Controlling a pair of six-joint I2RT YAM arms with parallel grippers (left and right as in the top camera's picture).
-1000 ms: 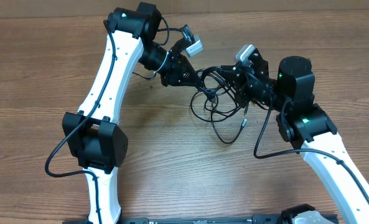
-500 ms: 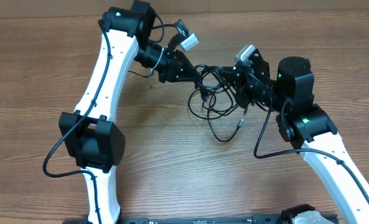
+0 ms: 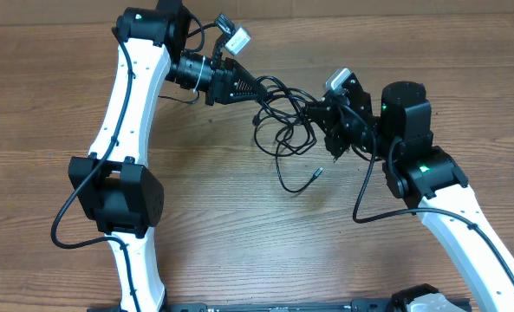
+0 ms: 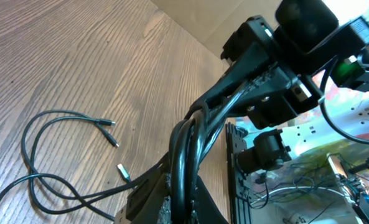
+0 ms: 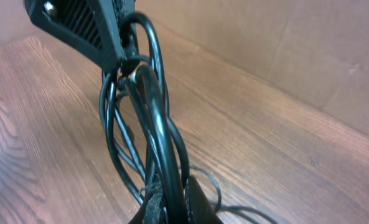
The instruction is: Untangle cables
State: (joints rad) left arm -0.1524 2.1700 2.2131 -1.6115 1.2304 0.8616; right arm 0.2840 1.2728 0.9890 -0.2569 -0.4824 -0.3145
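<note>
The cables (image 3: 280, 130) are thin black cords bunched in a loose tangle, hanging between my two grippers above the wooden table. My left gripper (image 3: 253, 89) is shut on the cables at the tangle's upper left. My right gripper (image 3: 317, 113) is shut on the cables at their right side. One loose end with a silver plug (image 3: 318, 172) dangles above the table. In the left wrist view the cables (image 4: 193, 130) run taut from my jaws to the right gripper (image 4: 249, 78). The right wrist view shows the cables (image 5: 150, 106) rising to the left gripper (image 5: 84, 25).
Slack loops (image 4: 44, 155) with small plug ends (image 4: 111, 124) hang above the wooden table (image 3: 239, 234). A cardboard wall (image 5: 284, 43) stands behind the table. Both white arms (image 3: 122, 113) flank the tangle.
My left arm has swung up and to the left with the cables, stretching the bundle away from the right gripper. The tangle and the trailing plug end have shifted left. The right arm barely moved.
</note>
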